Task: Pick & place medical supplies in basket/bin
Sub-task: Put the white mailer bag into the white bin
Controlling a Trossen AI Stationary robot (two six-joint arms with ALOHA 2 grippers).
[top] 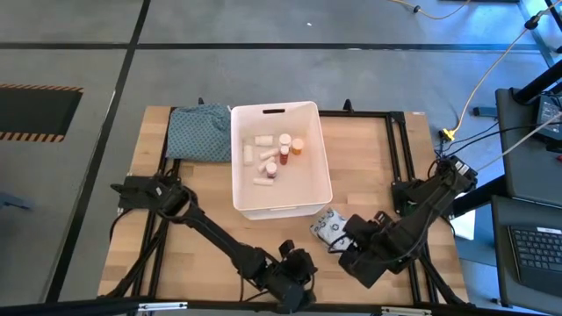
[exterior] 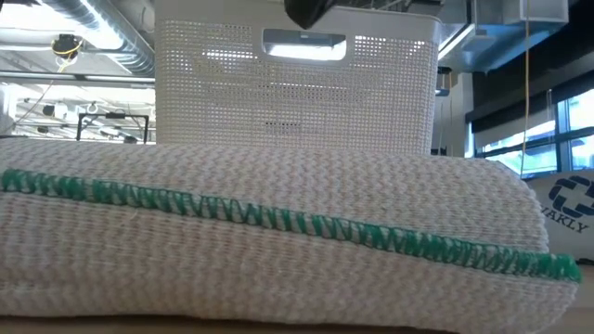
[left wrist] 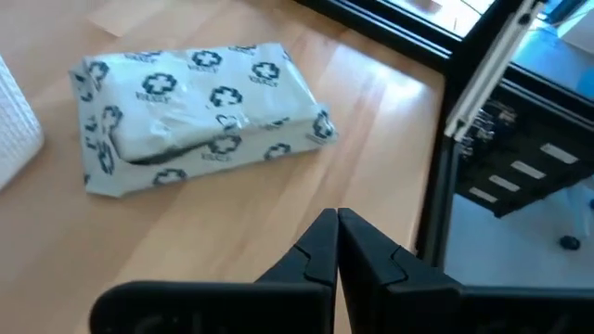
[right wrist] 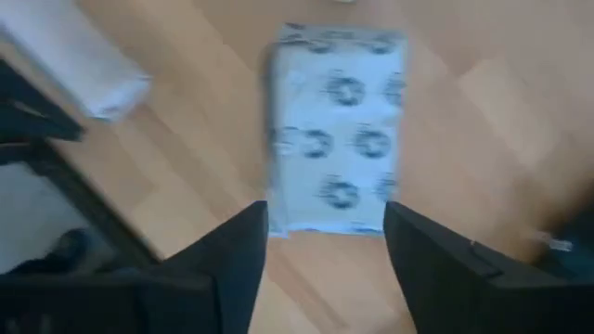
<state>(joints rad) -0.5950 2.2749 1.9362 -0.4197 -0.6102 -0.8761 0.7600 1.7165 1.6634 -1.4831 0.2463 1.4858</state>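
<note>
The right end effector (right wrist: 325, 237) is hovering with fingers apart over the packet (right wrist: 339, 130) — soft, light, crinkly — best pinched across its narrow width.

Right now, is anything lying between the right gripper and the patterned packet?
No. In the right wrist view the right gripper stands open right at the near edge of the packet, with only a sliver of bare wooden table between.

Bare wood surrounds the packet (top: 327, 226); tub (top: 327, 175) wall just beside.
</note>
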